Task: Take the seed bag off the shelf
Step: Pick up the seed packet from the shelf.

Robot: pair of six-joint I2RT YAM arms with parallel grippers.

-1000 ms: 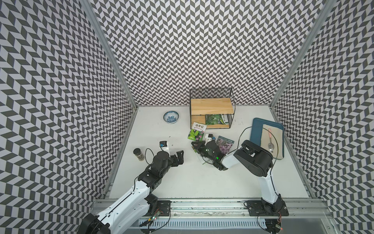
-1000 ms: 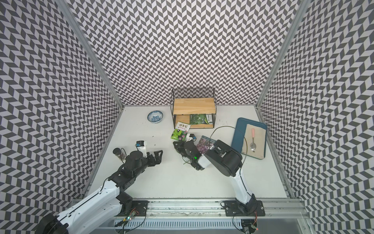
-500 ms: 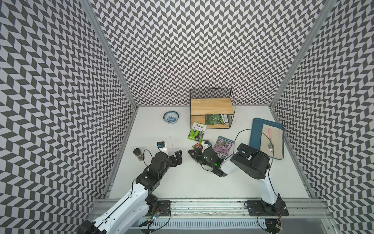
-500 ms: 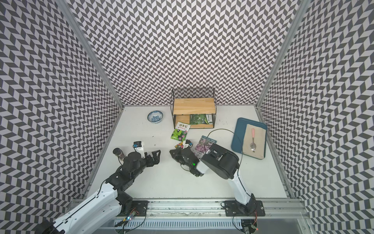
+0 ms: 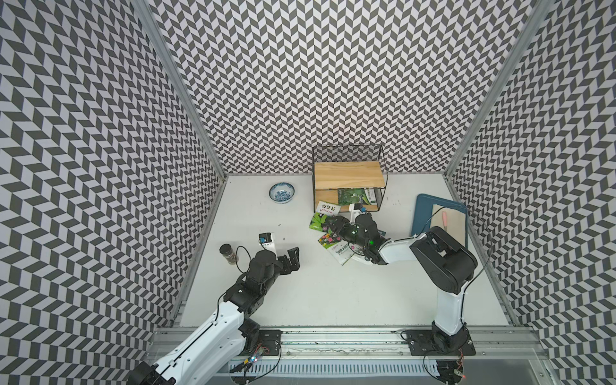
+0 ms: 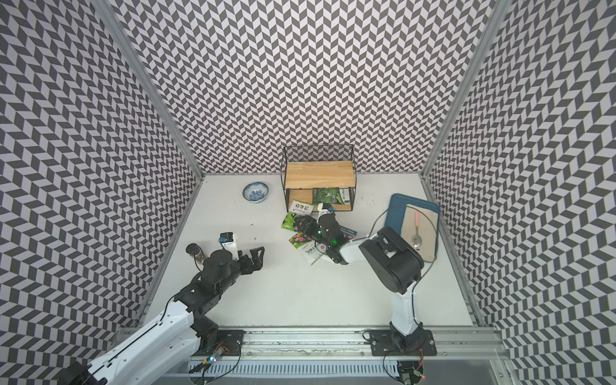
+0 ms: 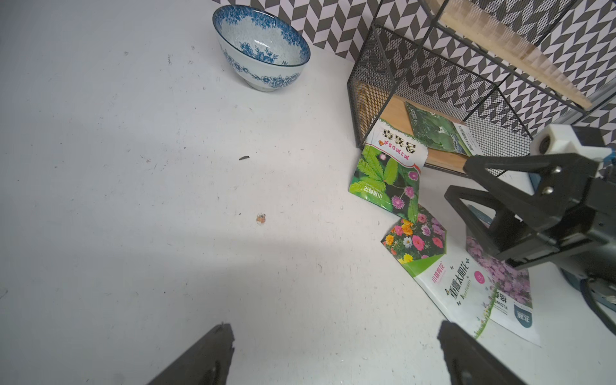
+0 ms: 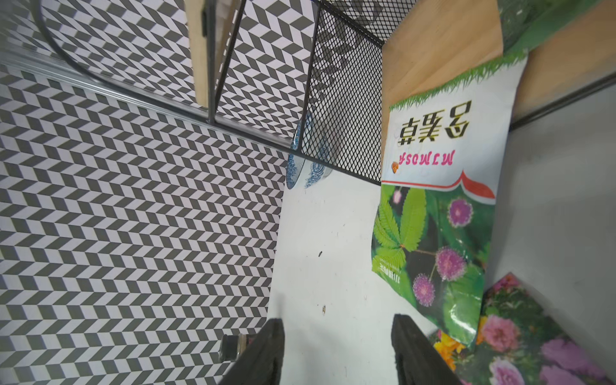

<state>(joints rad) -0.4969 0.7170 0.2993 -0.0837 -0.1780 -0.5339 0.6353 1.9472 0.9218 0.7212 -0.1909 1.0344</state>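
Note:
The shelf stands at the back wall. A dark green seed bag lies flat on its lower wooden board. A mimosa seed bag leans with its top edge on that board's front and its bottom on the table. My right gripper hovers open just in front of the shelf, beside the mimosa bag, with nothing between its fingers. A flower-print bag lies on the table under the right wrist. My left gripper is open over bare table.
A blue-patterned bowl sits left of the shelf. A spice jar stands by the left wall. A blue tray with a cloth and a pink spoon lies at the right. A purple-flower bag lies under the right arm.
My right gripper has gone from shut to open and moved back toward the shelf. The flower-print bag now lies loose on the table. The left arm has barely shifted.

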